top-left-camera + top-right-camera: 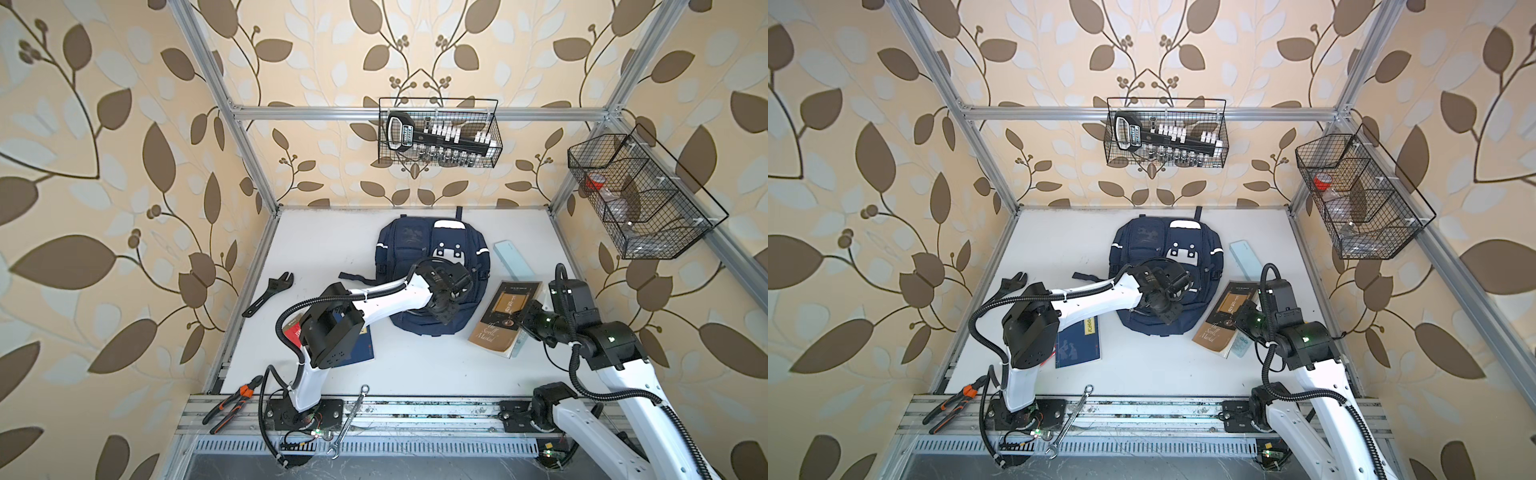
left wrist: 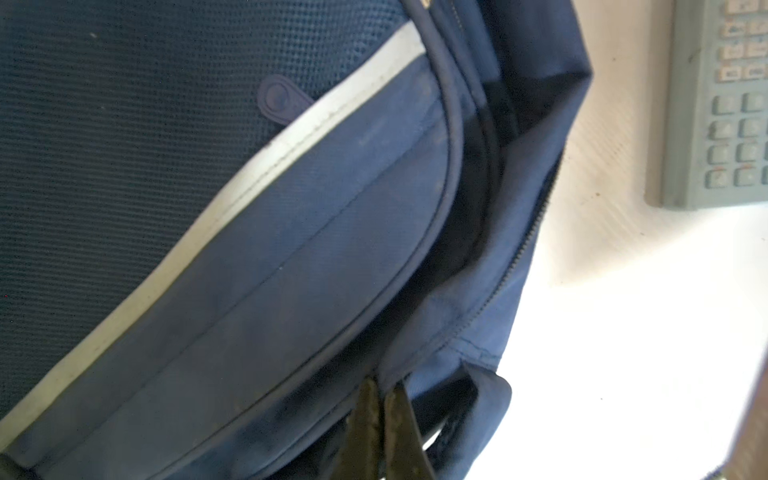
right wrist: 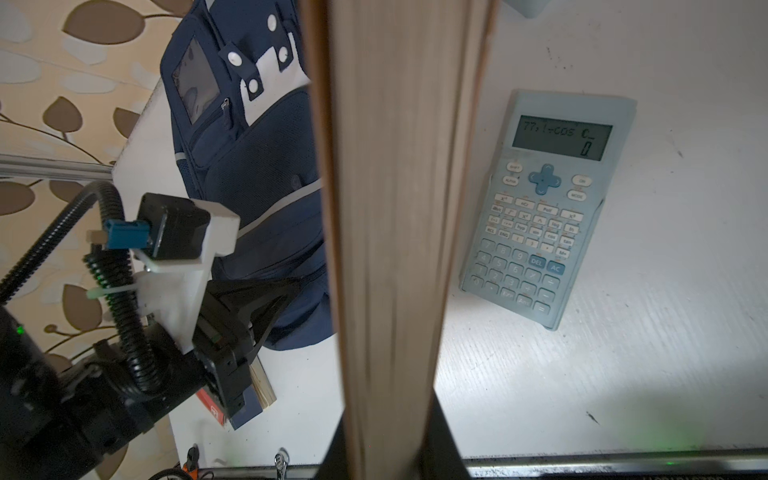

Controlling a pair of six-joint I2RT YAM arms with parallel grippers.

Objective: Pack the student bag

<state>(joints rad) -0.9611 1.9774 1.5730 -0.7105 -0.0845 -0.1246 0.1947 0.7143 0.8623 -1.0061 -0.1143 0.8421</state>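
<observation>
Place: a lab test cell was indicated.
Shown by: aluminium frame (image 1: 311, 113), leaf wallpaper panels (image 1: 104, 166), tool-filled wire basket (image 1: 390, 160).

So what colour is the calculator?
The calculator is pale blue, clearest in the right wrist view.

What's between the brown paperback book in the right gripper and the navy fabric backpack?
Nothing visible lies on the white table between the brown paperback book and the navy fabric backpack. The left gripper, shut on the bag's edge fabric, sits on that side. The pale blue calculator lies on the book's far side.
</observation>
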